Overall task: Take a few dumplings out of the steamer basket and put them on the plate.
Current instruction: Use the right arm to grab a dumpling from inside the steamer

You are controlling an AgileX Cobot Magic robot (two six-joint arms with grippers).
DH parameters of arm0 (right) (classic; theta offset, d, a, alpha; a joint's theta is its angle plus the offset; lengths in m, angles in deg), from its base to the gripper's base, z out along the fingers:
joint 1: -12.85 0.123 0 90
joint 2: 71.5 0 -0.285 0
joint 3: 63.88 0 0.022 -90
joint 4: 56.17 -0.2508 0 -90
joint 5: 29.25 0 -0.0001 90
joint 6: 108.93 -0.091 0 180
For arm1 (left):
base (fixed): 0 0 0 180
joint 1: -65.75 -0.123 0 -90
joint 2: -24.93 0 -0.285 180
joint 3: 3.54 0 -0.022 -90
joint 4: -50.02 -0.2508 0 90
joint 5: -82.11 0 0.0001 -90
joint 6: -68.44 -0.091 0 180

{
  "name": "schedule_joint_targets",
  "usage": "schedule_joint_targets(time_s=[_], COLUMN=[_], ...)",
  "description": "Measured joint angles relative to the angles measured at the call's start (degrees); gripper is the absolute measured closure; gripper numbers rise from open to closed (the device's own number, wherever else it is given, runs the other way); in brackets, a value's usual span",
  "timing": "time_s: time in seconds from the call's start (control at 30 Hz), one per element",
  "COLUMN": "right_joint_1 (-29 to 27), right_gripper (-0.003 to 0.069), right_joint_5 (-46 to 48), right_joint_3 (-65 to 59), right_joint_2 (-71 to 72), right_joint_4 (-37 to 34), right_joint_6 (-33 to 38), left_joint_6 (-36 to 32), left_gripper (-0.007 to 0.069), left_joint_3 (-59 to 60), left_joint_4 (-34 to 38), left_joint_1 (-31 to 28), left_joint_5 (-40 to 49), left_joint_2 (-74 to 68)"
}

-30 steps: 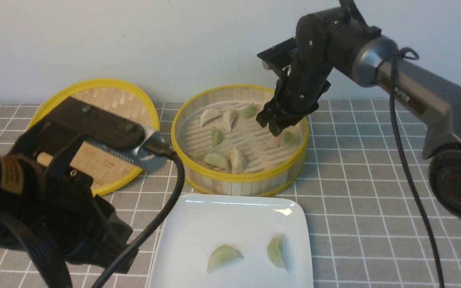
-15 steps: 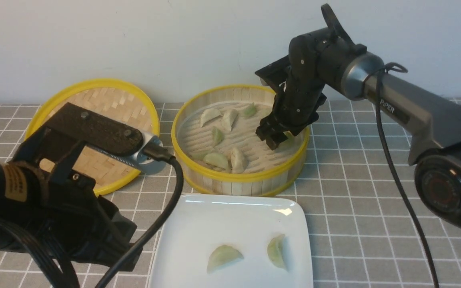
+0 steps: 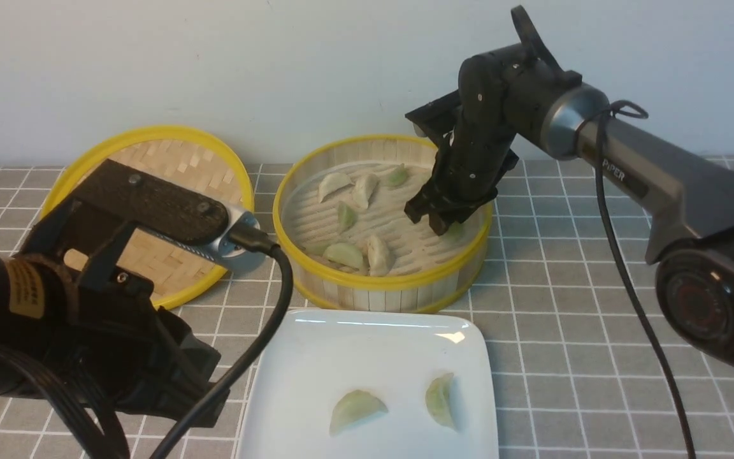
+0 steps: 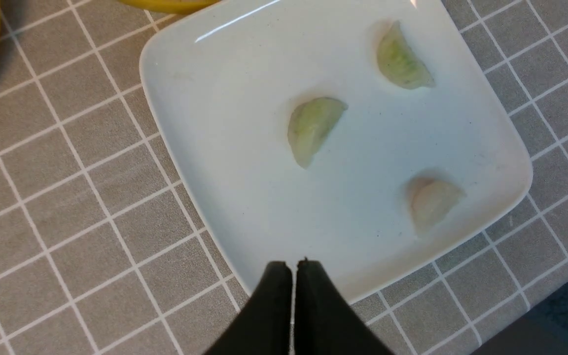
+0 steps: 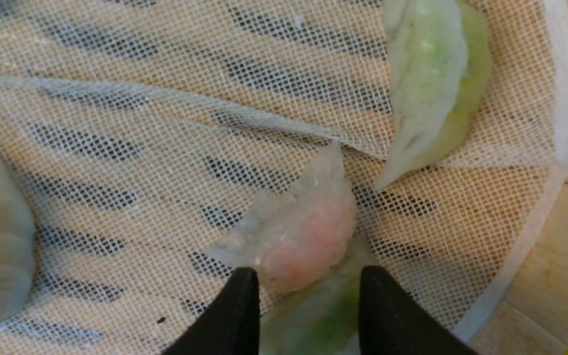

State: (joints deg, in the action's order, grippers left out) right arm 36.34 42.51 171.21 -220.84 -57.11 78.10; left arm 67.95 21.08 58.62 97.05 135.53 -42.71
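Note:
The steamer basket stands at the back centre with several dumplings on a mesh liner. My right gripper is down inside its right side. In the right wrist view its gripper is open, the fingertips either side of the pinkish dumpling's near edge and a green dumpling lying between them. Another green dumpling lies beside. The white plate in front holds dumplings; the left wrist view shows three. My left gripper is shut and empty over the plate's edge.
The flat woven lid lies at the back left, behind my left arm. The grey tiled tabletop surrounds everything. A white wall runs close behind the basket and lid.
My right gripper has come down from above the basket's right rim into the basket, over the pinkish and green dumplings. The left arm has barely shifted.

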Motion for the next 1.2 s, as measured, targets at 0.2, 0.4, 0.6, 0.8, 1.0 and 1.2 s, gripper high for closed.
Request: schedule_joint_targets(time_s=[0.2,0.4,0.6,0.8,1.0,1.2], right_joint_1=[-0.06,-0.06,-0.06,0.0,0.05,0.29], right_gripper=[0.0613,0.0666,0.0665,0.0554,0.0339,0.0222], right_joint_5=[-0.04,-0.04,0.01,-0.04,-0.04,-1.61], right_joint_3=[0.4,0.51,0.56,0.56,0.36,-1.84], right_joint_2=[2.63,6.68,6.77,4.23,0.72,0.64], right_joint_4=[-2.43,-3.73,-3.32,1.69,2.28,1.94], right_joint_6=[0.01,0.06,-2.66,-4.7,-7.04,-9.78], left_joint_6=[0.0,0.0,0.0,0.0,0.0,0.0], left_gripper=[0.0629,0.0629,0.0629,0.0629,0.0629,0.0629], left_joint_3=[0.0,0.0,0.0,0.0,0.0,0.0], left_joint_4=[0.0,0.0,0.0,0.06,0.06,0.01], left_joint_1=[0.0,0.0,0.0,0.0,0.0,0.0], left_joint_5=[-0.05,-1.34,-1.34,-1.34,-1.34,-1.34], left_joint_2=[0.0,0.0,0.0,0.0,0.0,0.0])
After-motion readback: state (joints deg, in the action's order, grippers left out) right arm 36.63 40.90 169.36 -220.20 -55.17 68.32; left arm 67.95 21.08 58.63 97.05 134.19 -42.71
